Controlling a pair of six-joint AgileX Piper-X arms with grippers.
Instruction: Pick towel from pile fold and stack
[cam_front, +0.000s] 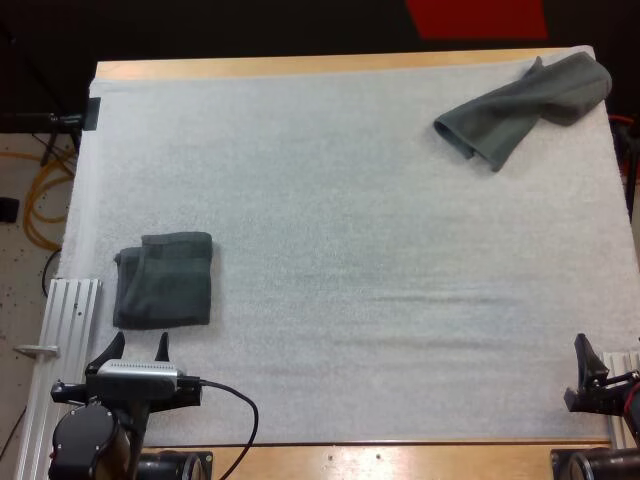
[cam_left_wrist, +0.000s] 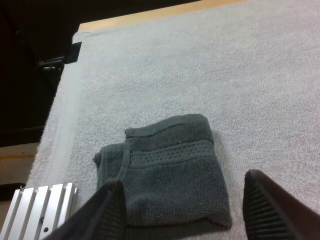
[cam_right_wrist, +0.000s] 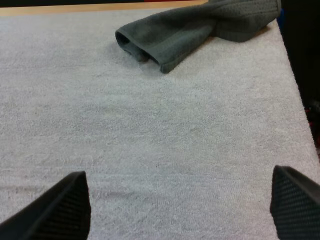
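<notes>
A folded dark grey-green towel (cam_front: 165, 280) lies flat at the mat's left side, just ahead of my left gripper (cam_front: 136, 347). That gripper is open and empty, its fingers (cam_left_wrist: 107, 212) standing apart just short of the folded towel (cam_left_wrist: 167, 172). A crumpled grey-green towel (cam_front: 525, 105) lies loose at the mat's far right corner. My right gripper (cam_front: 583, 352) is raised at the near right edge, open, fingers (cam_right_wrist: 62, 207) wide apart over bare mat, well short of the crumpled towel (cam_right_wrist: 192, 30).
The white mat (cam_front: 350, 250) covers most of the wooden table (cam_front: 300, 65). A ribbed metal rail (cam_front: 62, 330) sits beside the folded towel at the table's left edge. Another rail (cam_front: 625, 385) lies by my right gripper.
</notes>
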